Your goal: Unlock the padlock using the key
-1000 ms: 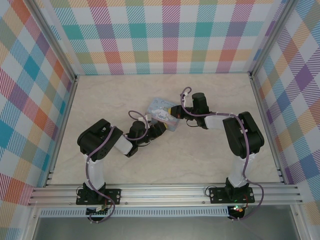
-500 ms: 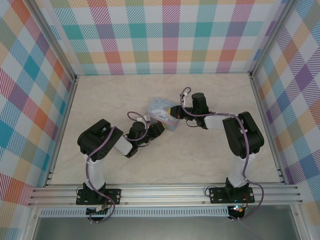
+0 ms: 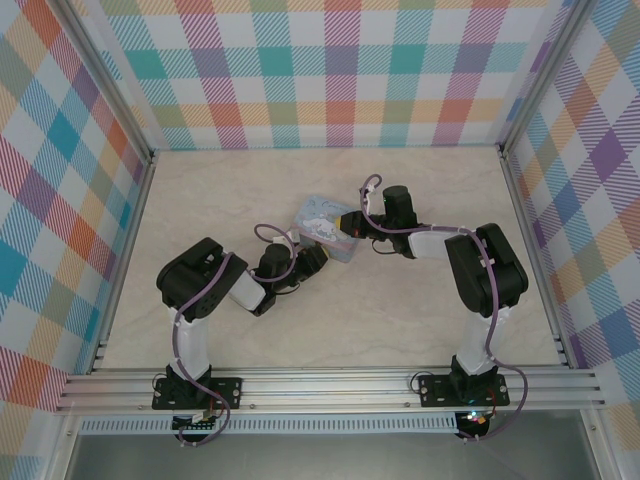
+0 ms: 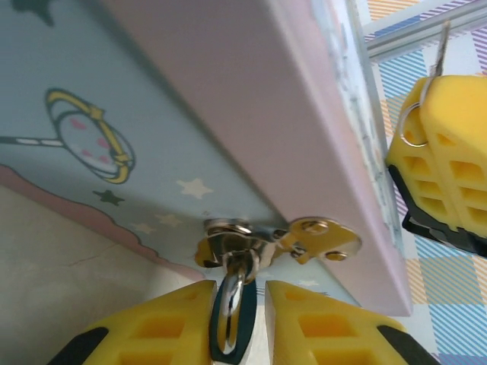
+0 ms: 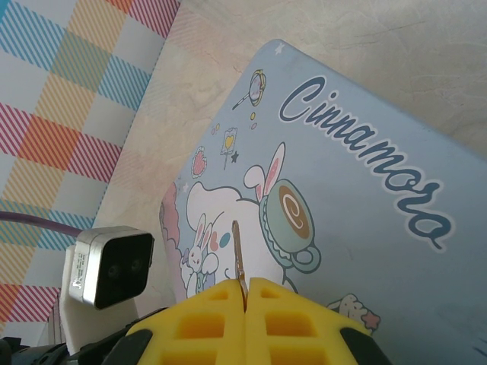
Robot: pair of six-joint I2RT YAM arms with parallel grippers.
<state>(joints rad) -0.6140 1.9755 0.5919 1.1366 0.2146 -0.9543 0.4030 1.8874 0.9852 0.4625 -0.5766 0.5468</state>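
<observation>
On the pale marbled tabletop (image 3: 400, 310) lies a pastel-blue rectangular tin printed with a cartoon rabbit and cursive lettering (image 5: 358, 228), with both arms reaching in to it from opposite sides. The tiny blue-teal padlock with a small metal shackle (image 4: 230, 334) hangs from the tin's shiny metal hasp (image 4: 278, 239) on its pink side wall, at the edge nearest the left arm. The left hand (image 4: 240, 300) reaches to it from the side. Its yellow fingers (image 4: 183, 312) stand close on either side of the lock body and shackle, nearly shut. A sliver of space shows on one side, so I cannot tell whether they actually clamp the padlock. The right hand (image 5: 246, 287) hovers over the tin's printed lid, its yellow fingers pressed together on the tiny thin silvery-grey metal key (image 5: 238, 258). The blade sticks straight out past the fingertips, above the rabbit picture. In the left wrist view a small wire ring (image 4: 413, 129) hangs against the side of that hand, and the key points upward, well apart from the padlock. In the overhead view the two hands sit near each other at the tin.
</observation>
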